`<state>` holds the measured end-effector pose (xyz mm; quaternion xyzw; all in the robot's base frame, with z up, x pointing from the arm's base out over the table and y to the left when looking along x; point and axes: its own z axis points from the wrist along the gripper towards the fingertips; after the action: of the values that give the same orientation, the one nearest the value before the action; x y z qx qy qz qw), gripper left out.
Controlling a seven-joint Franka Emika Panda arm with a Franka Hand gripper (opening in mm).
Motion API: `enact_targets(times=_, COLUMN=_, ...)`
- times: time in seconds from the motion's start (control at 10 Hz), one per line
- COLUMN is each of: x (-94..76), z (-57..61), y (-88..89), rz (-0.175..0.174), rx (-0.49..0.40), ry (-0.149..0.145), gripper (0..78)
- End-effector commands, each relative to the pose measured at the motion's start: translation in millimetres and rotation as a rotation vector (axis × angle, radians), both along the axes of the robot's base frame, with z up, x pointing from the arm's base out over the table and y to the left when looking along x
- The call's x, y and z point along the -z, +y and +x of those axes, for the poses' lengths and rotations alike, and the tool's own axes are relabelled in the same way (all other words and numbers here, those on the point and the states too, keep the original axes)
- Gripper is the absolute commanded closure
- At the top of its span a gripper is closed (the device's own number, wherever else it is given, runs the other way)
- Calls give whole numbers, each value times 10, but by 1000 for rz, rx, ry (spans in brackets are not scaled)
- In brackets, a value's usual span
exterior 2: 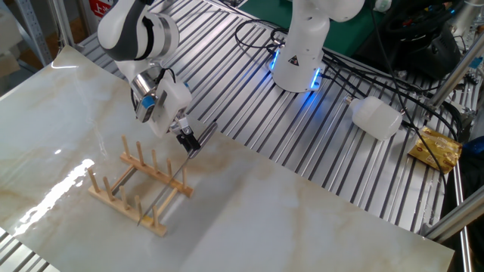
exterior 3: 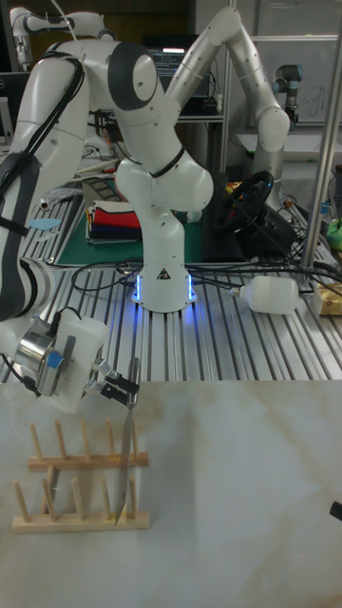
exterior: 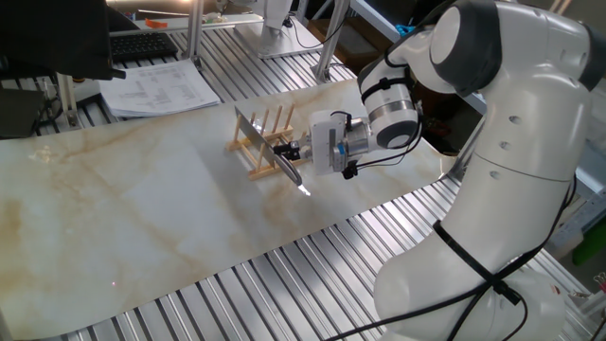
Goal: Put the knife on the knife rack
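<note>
The knife (exterior: 258, 133) stands on edge in the knife rack (exterior: 248, 161), its broad steel blade slotted between the upright pegs. From the other side the knife (exterior 2: 168, 187) shows edge-on as a thin line running down through the knife rack (exterior 2: 121, 198). My gripper (exterior 2: 189, 140) is at the rack's near end, shut on the knife's shiny handle, which sticks out past the fingers. In the tall view the knife (exterior 3: 123, 446) hangs nearly vertical in the knife rack (exterior 3: 81, 521), below the gripper (exterior 3: 118, 385).
The marble-look tabletop (exterior: 142, 218) lies on a slatted metal bench. Papers (exterior: 156, 87) and a keyboard lie at the back. A white bottle (exterior 2: 376, 117) and a yellow packet (exterior 2: 435, 146) sit near the robot base (exterior 2: 299, 60).
</note>
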<state>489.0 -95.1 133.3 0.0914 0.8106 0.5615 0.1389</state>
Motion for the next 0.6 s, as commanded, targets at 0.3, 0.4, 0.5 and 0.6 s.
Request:
enact_targets(times=0.3, x=70, z=22, y=-16, rz=5, rx=1, ry=-4, gripper=759)
enact_targets(times=0.4, x=73, z=23, y=-17, rz=7, rx=1, ry=-3, gripper=759)
enact_targets(times=0.5, x=74, z=23, y=-17, rz=7, rx=2, ry=-3, gripper=759)
enact_targets(times=0.6, x=74, z=23, y=-17, rz=7, rx=2, ry=-2, gripper=759)
